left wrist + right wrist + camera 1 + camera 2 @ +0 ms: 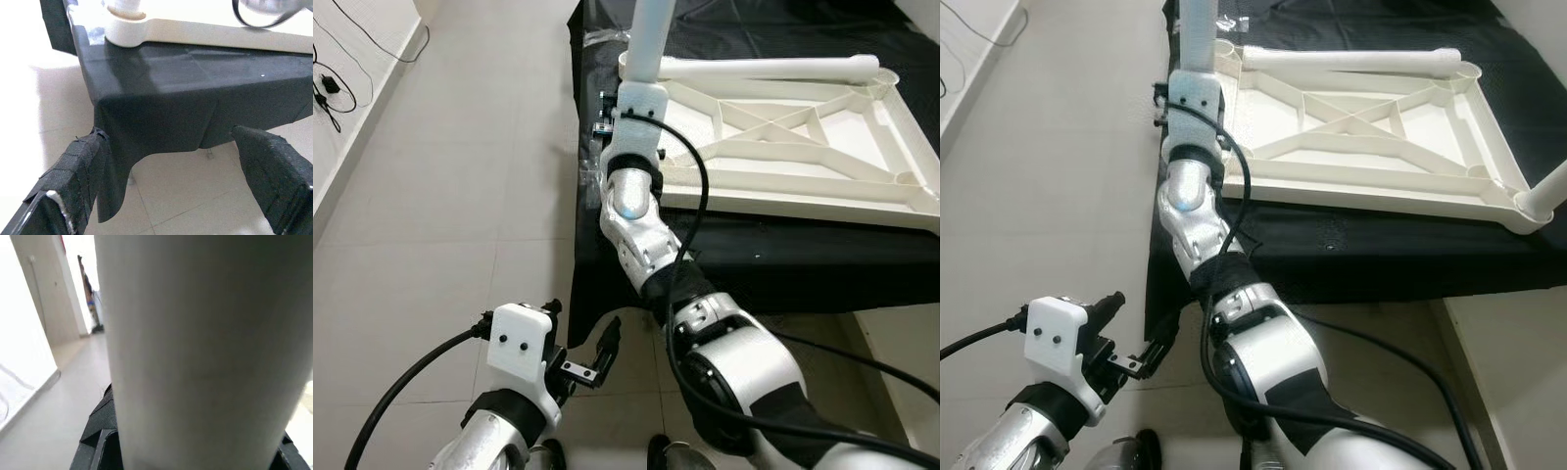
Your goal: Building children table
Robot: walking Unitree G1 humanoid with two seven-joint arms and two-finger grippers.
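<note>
No readable writing, logos or labels anywhere in the frames.

Right gripper is raised at the near-left corner of the white tabletop frame, clamped on an upright white table leg that rises out of the top of the eye view. In the right wrist view the leg sits pressed right against the camera, black finger pads just below it. Leg base stands at the frame's corner socket, seen from below as a round white boss.

The frame lies upside down, ribs up, on a black-covered platform, to the right of and beyond the right gripper. A second white leg lies flat along the frame's far edge. Another leg end pokes up at the near-right corner.

Left gripper hangs low, below and left of the right arm, fingers spread wide, holding nothing, aimed at the hanging front edge of the black cover. Cover drapes down past the platform edge just ahead of it.

Open tiled floor on the left gripper's outer side, plenty of room. Black cables lie along the wall at the far left.
</note>
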